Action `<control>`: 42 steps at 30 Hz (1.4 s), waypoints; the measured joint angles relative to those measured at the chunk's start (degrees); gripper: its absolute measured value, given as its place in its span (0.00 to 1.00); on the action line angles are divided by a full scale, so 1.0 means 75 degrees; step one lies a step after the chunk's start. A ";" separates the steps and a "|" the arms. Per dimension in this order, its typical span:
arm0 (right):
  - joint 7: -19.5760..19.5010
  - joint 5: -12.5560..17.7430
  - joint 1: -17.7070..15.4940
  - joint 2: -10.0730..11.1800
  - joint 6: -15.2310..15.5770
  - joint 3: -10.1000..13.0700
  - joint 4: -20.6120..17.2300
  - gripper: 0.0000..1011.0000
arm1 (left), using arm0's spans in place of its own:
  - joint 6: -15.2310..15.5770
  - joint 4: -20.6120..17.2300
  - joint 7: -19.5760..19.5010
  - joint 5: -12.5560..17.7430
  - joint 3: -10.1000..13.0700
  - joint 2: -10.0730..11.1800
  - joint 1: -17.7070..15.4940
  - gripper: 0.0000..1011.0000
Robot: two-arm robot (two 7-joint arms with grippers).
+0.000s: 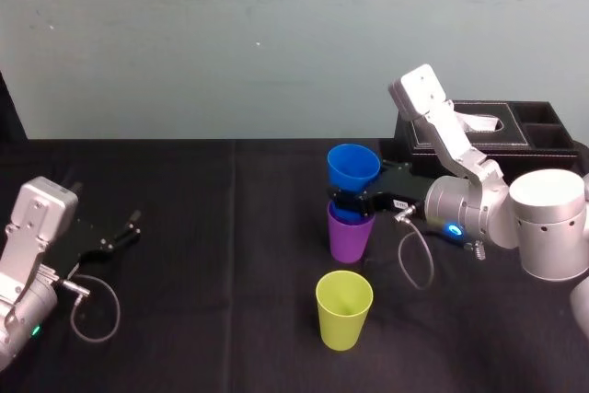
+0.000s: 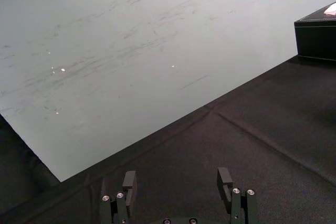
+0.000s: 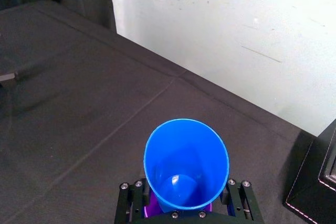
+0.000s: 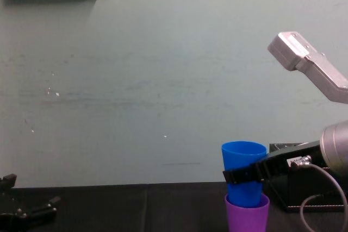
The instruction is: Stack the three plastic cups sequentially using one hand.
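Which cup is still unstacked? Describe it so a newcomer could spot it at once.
Start at the black tissue box at the back right of the black table. Just left of it, the right gripper holds a blue cup partway inside a purple cup. Nearer the robot than that pair stands the yellow-green cup, alone, upright, empty and untouched.
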 joint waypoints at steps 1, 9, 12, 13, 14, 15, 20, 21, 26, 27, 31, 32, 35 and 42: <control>0.0001 -0.0006 0.0002 -0.0006 -0.0003 -0.0003 0.0018 0.71 | 0.0000 0.0000 0.0000 0.0000 0.0000 0.0000 0.0000 0.99; 0.0047 -0.0045 0.0003 -0.0028 -0.0047 -0.0025 0.0120 0.71 | 0.0000 0.0000 0.0000 0.0000 0.0000 0.0000 0.0000 0.99; 0.0061 -0.0043 -0.0014 -0.0049 -0.0069 -0.0025 0.0182 0.71 | 0.0000 0.0000 0.0000 0.0000 0.0001 0.0000 0.0000 0.99; 0.0068 -0.0035 -0.0023 -0.0066 -0.0074 -0.0021 0.0210 0.71 | 0.0000 0.0000 0.0000 0.0000 0.0000 0.0000 0.0000 0.99; 0.0069 -0.0035 -0.0023 -0.0067 -0.0074 -0.0021 0.0211 0.71 | 0.0000 0.0000 0.0000 0.0000 0.0000 0.0000 0.0000 0.99; 0.0069 -0.0035 -0.0023 -0.0066 -0.0074 -0.0020 0.0211 0.71 | 0.0000 0.0000 0.0000 0.0000 0.0000 0.0000 0.0000 0.99; 0.0069 -0.0035 -0.0023 -0.0061 -0.0075 -0.0016 0.0205 0.71 | 0.0000 0.0000 0.0000 0.0000 0.0000 0.0000 0.0000 0.99; 0.0069 -0.0035 -0.0023 -0.0060 -0.0075 -0.0016 0.0203 0.71 | 0.0000 0.0000 0.0000 0.0000 0.0000 0.0000 0.0000 0.99; 0.0069 -0.0035 -0.0022 -0.0057 -0.0075 -0.0014 0.0192 0.71 | 0.0000 0.0000 0.0000 0.0000 0.0000 0.0000 0.0000 0.99; 0.0069 -0.0035 -0.0022 -0.0057 -0.0075 -0.0014 0.0190 0.71 | 0.0000 0.0000 0.0000 0.0000 0.0000 0.0000 0.0000 0.99; 0.0068 -0.0035 -0.0022 -0.0054 -0.0074 -0.0014 0.0184 0.74 | 0.0001 0.0000 0.0000 0.0000 0.0000 0.0000 0.0000 0.99; 0.0068 -0.0035 -0.0022 -0.0054 -0.0074 -0.0014 0.0184 0.76 | 0.0000 0.0000 0.0000 0.0000 0.0000 0.0000 0.0000 0.99; 0.0067 -0.0036 -0.0022 -0.0052 -0.0072 -0.0014 0.0182 0.84 | 0.0000 0.0000 0.0000 0.0000 0.0000 0.0000 0.0000 0.99; 0.0065 -0.0036 -0.0022 -0.0048 -0.0069 -0.0015 0.0176 0.99 | 0.0000 0.0000 0.0000 0.0000 0.0000 0.0000 0.0000 0.99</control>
